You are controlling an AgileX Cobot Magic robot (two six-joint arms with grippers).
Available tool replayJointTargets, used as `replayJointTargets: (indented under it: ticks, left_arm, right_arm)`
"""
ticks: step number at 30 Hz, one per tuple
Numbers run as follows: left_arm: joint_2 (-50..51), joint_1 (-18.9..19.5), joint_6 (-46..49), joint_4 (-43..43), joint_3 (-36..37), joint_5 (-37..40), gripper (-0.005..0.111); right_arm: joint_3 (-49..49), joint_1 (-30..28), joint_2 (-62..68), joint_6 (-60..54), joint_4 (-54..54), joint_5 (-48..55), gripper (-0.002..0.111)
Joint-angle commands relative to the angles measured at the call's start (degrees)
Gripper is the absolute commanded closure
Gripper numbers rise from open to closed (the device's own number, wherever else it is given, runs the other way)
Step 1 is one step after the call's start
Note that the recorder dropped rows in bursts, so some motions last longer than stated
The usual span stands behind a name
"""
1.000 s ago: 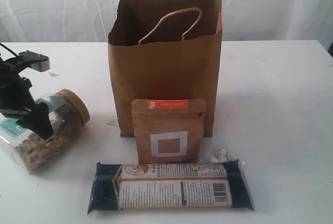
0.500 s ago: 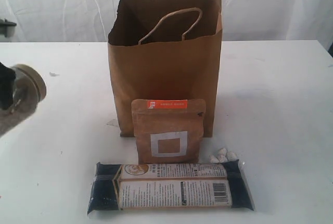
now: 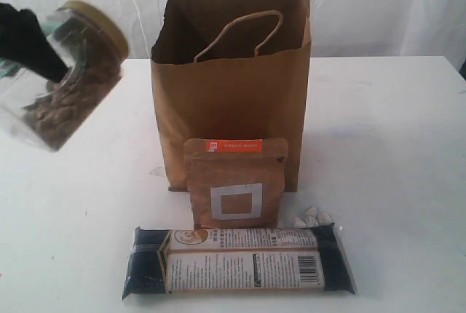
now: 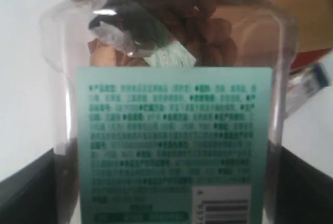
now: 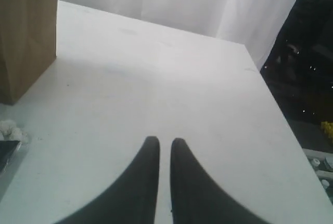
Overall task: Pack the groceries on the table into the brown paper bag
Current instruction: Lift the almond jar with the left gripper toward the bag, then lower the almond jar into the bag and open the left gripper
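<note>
Left hand (image 3: 33, 54) grips nut-filled clear nut jar (image 3: 76, 80).

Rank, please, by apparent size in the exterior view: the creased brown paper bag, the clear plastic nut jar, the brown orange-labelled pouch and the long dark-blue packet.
1. brown paper bag
2. long dark-blue packet, nearest the camera
3. clear nut jar and brown pouch: look alike, not ranked
</note>
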Motion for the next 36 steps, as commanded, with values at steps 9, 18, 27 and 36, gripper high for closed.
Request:
replayJointTargets:
  ticks: [9,18,27,36]
  left_arm:
    - [-4.6,-0.1,64.5,-54.5,-0.4,-4.9,0.107]
    - [-3.1,-8.7,83.2,-58.3,-0.4,-7.4,0.107]
    - [2.9,-20.1,89.2,-57.9,-0.4,-30.0,0.107]
    - [5.7,-20.1,86.4,-46.5,-0.3,-26.5,0.107]
  right_arm:
    - [0.1,0.2,-0.3,-7.1,-0.1,-12.7,0.100]
    - [0.1,0.2,-0.3,-9.4,-0.1,-17.5,0.100]
    - [0.1,0.2,-0.3,-9.4,-0.1,-17.5,0.100]
    - [0.1,0.2,-0.3,-9.4,-0.1,-17.5,0.100]
